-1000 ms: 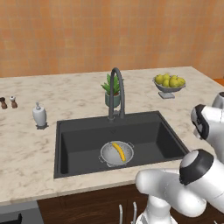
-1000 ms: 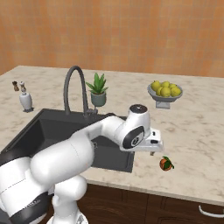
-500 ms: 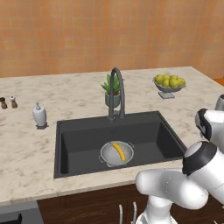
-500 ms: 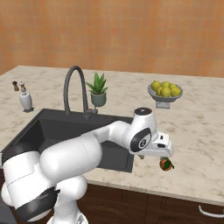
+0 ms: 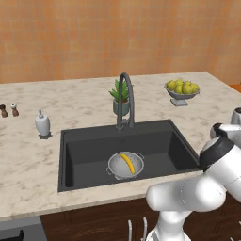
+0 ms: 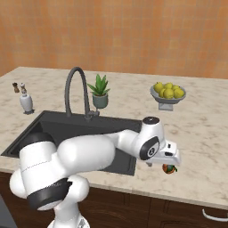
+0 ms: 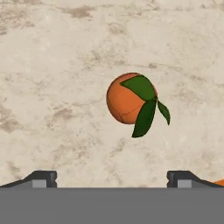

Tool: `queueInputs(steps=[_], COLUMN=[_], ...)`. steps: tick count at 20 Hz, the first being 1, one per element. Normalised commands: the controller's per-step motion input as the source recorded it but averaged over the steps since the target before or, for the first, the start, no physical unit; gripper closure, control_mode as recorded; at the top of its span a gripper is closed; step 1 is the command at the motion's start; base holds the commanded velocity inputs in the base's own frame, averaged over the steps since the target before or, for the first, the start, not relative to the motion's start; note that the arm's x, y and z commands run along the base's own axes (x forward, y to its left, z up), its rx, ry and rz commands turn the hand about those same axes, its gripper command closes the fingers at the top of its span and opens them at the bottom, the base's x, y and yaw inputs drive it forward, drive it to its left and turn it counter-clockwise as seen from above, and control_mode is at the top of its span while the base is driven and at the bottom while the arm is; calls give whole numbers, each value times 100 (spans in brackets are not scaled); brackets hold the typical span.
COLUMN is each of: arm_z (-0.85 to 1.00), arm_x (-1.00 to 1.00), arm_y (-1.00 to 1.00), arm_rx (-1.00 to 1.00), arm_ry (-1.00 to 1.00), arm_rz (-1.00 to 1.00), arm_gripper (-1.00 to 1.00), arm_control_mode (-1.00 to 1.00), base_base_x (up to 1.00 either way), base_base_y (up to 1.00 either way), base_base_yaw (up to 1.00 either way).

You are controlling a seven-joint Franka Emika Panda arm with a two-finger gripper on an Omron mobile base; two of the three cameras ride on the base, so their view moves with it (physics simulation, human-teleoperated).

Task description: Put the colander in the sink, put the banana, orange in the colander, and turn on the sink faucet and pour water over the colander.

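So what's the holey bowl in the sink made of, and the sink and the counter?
The colander looks like shiny metal: silvery grey with a pale gleaming rim. The sink is matte charcoal with no shine, perhaps stone composite or coated metal; hard to tell. The counter looks like polished stone, beige with brownish mottled veins.

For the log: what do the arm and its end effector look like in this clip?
The arm is glossy white, built of thick rounded segments with dark charcoal bands at the joints. Its wrist ends in a white, boxy end effector. In the hand view, the two fingertips are small, dark and blocky. No cables are visible, but there is a round marking on the dark wrist patch.
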Motion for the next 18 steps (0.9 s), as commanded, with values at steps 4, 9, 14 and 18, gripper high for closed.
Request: queueInputs(steps=[4, 9, 14, 18], arm_z=[-27, -20, -15, -24], arm_x=[38, 31, 22, 6], arm_y=[-30, -23, -23, -24], arm_rx=[0, 0, 0, 0], arm_ry=[0, 0, 0, 0], arm_rz=[0, 0, 0, 0], arm_gripper=[-100, -100, -100, -100], arm_control_mode=[-100, -100, -100, -100], base_base_x=[0, 0, 0, 0], base_base_y=[0, 0, 0, 0], base_base_yaw=[0, 0, 0, 0])
